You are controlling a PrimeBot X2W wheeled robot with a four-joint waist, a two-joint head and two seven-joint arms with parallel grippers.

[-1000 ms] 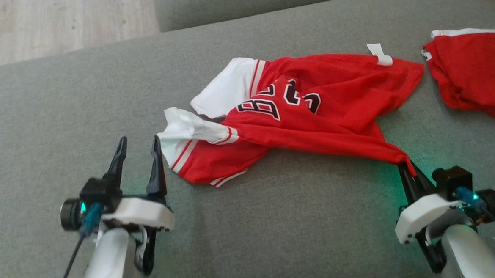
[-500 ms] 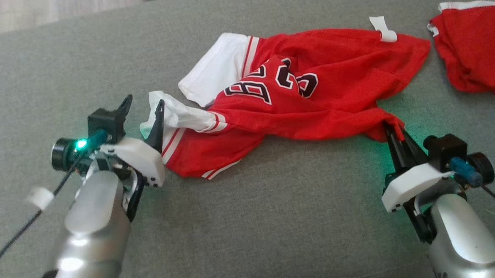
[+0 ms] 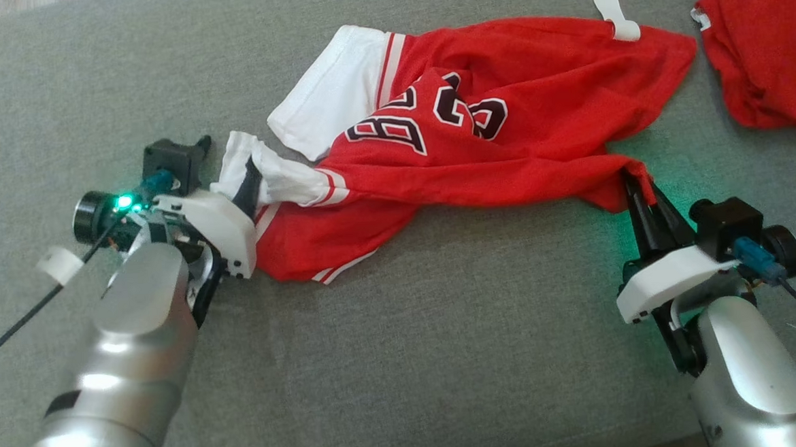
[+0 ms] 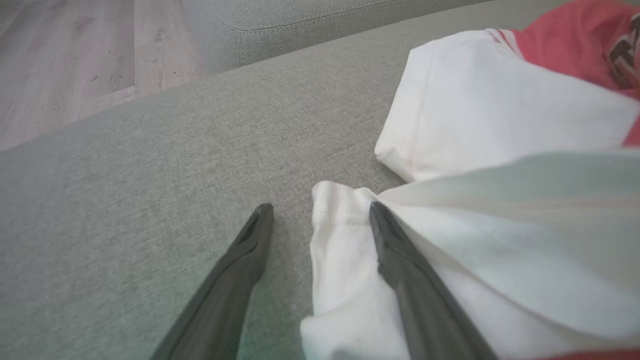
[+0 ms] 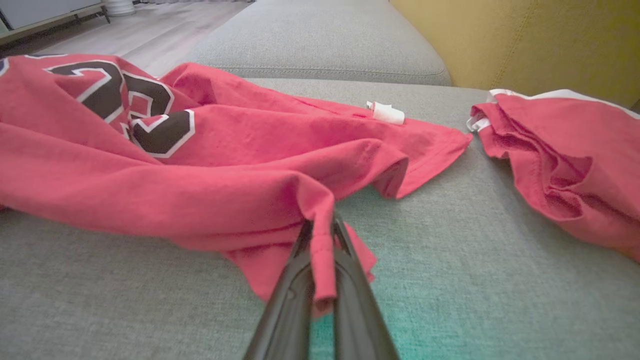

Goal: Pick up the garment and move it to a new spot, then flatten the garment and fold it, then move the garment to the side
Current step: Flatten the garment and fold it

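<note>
Grey sofa cushion (image 3: 446, 357) spreads under everything, with pale wooden floor (image 4: 65, 65) beyond its far edge. On the middle of the cushion lies the jersey (image 3: 503, 156), crumpled and partly doubled over itself, red with white sleeves and black numbers edged in white. The right gripper (image 5: 322, 220) has its two fingers pressed together on a bunched red corner at the jersey's near right side, and a strip of the cloth hangs down between them. The left gripper (image 4: 320, 206) stands wide open at the nearer white sleeve (image 4: 345, 250). One finger rests over bare cushion and the other lies on the sleeve, with the cuff's edge in the gap between them; nothing is clamped. A small white tag (image 3: 616, 25) curls up from the jersey's far edge. A second red garment (image 3: 764, 54) with white trim sits heaped at the far right, apart from the jersey.
</note>
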